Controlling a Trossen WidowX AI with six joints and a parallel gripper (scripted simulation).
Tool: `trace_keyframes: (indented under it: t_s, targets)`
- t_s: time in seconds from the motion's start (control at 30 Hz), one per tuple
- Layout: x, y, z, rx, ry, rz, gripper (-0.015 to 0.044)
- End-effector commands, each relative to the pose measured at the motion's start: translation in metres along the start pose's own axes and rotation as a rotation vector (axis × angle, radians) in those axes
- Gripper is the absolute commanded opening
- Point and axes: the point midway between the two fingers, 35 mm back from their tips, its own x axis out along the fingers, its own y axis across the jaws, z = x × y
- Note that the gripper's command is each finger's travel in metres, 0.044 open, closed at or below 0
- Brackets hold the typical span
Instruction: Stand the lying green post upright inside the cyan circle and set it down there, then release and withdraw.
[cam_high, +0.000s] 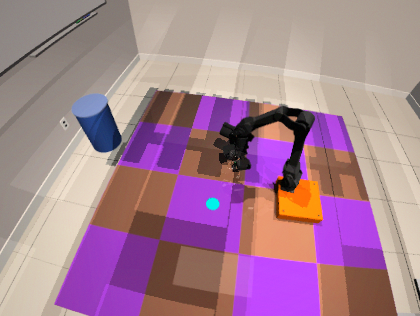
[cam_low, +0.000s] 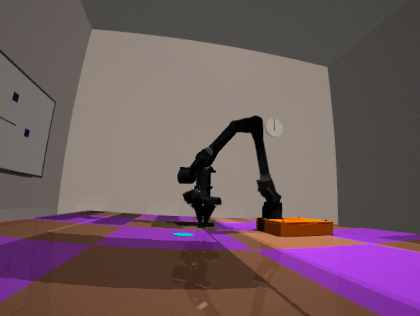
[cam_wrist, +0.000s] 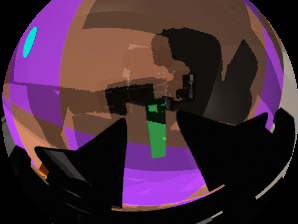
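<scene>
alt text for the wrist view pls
A green post lies on the purple and brown floor between the gripper's dark, partly open fingers, which have not closed on it. The cyan circle sits far off at upper left.

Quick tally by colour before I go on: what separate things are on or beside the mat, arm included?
Green: 1, the post
Cyan: 1, the circle
Blue: 1, the cylinder
Orange: 1, the base plate
Black: 1, the arm with its gripper
Total: 5
</scene>
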Motion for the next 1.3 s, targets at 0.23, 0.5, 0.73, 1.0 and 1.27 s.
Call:
trace_keyframes:
  t_s: [0.23,0.5,0.73,1.0,1.27]
  targets:
    - [0.007,-0.002,0.001,0.004,-0.009,-0.017,0.0023]
    - [-0.004,-0.004,0.003,0.004,-0.010,-0.017,0.0023]
    - [-0.025,-0.006,0.005,0.004,-0.010,-0.018,0.0023]
    - [-0.050,-0.006,0.006,0.004,-0.010,-0.018,0.0023]
    - [-0.075,-0.005,0.005,0.004,-0.010,-0.018,0.0023]
